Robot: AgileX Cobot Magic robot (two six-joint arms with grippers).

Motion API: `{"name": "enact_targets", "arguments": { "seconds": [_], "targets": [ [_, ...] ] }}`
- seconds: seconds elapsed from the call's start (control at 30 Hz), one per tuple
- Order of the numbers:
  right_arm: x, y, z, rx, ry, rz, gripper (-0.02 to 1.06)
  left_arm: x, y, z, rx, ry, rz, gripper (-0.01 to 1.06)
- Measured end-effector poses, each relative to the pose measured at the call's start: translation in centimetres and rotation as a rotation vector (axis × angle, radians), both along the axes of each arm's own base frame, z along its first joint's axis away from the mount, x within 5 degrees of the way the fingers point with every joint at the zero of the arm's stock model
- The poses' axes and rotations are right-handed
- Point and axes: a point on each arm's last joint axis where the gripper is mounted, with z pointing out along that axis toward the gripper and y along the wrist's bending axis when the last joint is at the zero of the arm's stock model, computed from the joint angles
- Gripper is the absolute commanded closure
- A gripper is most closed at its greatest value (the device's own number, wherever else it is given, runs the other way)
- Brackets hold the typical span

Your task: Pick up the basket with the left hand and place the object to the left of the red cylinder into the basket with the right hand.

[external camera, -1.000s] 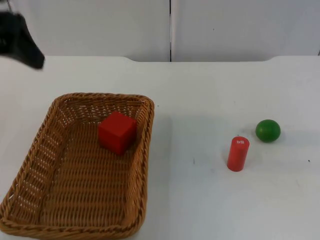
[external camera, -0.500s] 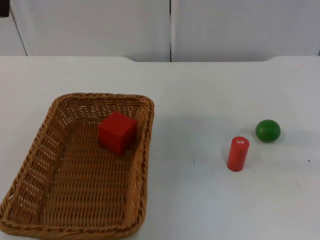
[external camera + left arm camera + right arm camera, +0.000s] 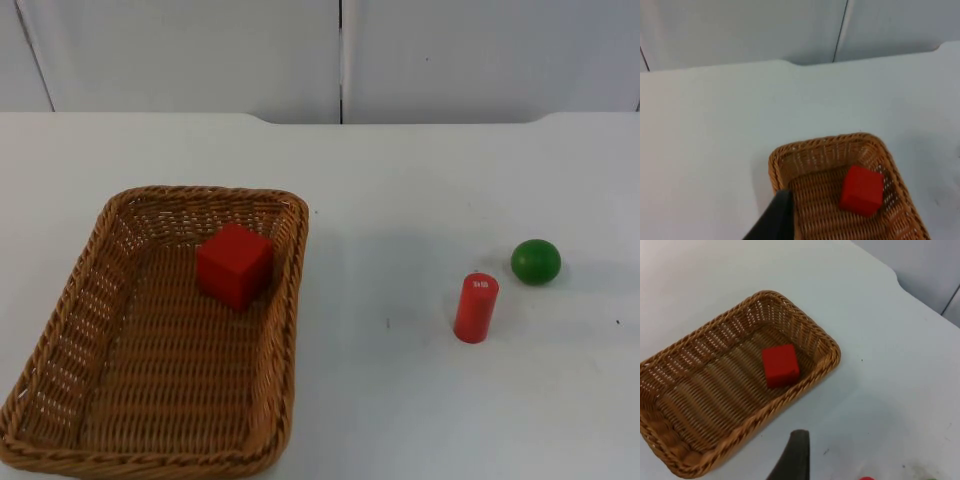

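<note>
A brown wicker basket (image 3: 298,262) rests on the white table at the left. A red cube (image 3: 234,264) lies inside it, toward its far right part. The red cylinder (image 3: 476,307) stands upright at the right, with a green ball (image 3: 536,261) just behind and to the right of it. My left gripper (image 3: 777,219) hangs high above the table, off the basket (image 3: 820,144) and the cube (image 3: 862,190). My right gripper (image 3: 793,458) hovers high up, short of the basket (image 3: 806,321), which holds the cube (image 3: 780,365), and the cylinder. Neither gripper touches anything.
The grey partition wall (image 3: 340,55) closes the table at the back. Bare white table (image 3: 390,200) stretches between the basket and the cylinder and behind both.
In the top view the left arm's dark shape at the upper left corner has drawn back out of the picture. The basket, cube, cylinder and ball have not moved.
</note>
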Motion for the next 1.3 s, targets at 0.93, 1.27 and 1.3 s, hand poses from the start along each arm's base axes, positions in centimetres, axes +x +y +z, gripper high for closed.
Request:
{"name": "enact_targets", "arguments": {
  "seconds": [0.93, 1.27, 1.3],
  "targets": [
    [-6.7, -5.1, -3.1, 0.145, -0.143, -0.078, 0.24, -10.9, -0.4, 1.1, 0.085, -0.204, -0.047, 0.00],
    [-8.1, -6.2, -4.1, 0.153, -0.156, -0.084, 0.24, -13.2, 0.4, -3.0, 0.050, -0.180, 0.053, 0.00],
    [-8.1, -6.2, -4.1, 0.153, -0.156, -0.084, 0.24, -13.2, 0.4, -3.0, 0.050, -0.180, 0.053, 0.00]
  ]
}}
